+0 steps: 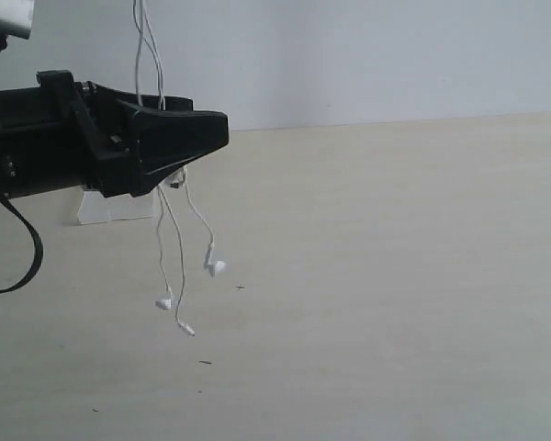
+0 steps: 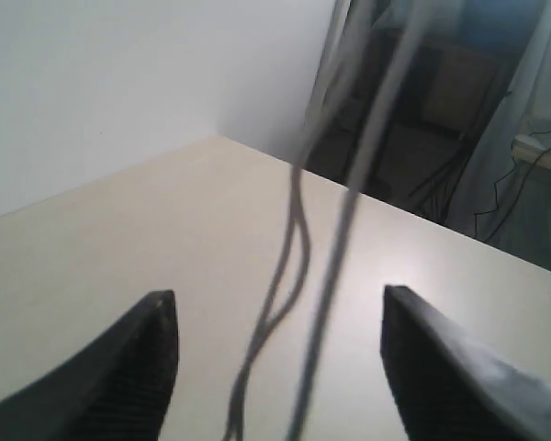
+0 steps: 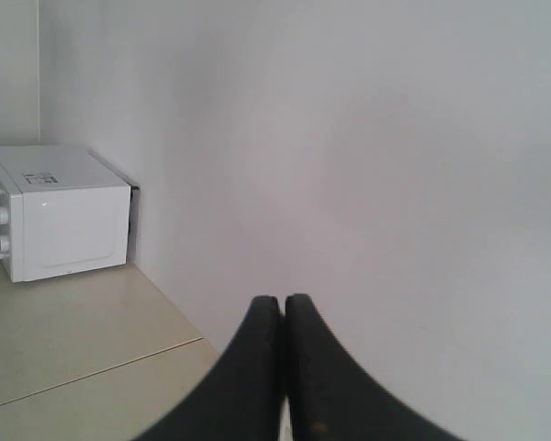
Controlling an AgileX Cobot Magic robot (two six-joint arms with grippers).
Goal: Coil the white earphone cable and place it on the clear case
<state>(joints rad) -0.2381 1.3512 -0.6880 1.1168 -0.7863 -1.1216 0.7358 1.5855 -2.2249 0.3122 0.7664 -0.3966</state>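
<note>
The white earphone cable [image 1: 208, 246] hangs down from above the exterior view's top edge. Its two earbuds [image 1: 217, 267] and plug [image 1: 186, 329] dangle just over the table. My left gripper [image 1: 211, 133] reaches in from the left at mid-height of the cable. It is open, and the blurred cable strands [image 2: 346, 230] pass between its fingers [image 2: 151, 349] without being pinched. The clear case [image 1: 119, 209] lies on the table behind that gripper, partly hidden. My right gripper [image 3: 284, 303] is shut, faces a white wall, and shows a thin white sliver between its fingers. It is outside the exterior view.
A light wooden table [image 1: 395, 276] meets a white wall at the back. A black strap [image 1: 28, 262] loops under the left arm. A white box-shaped appliance [image 3: 60, 211] stands by the wall. Beyond the table's edge [image 2: 441, 230] stand dark furniture and cords.
</note>
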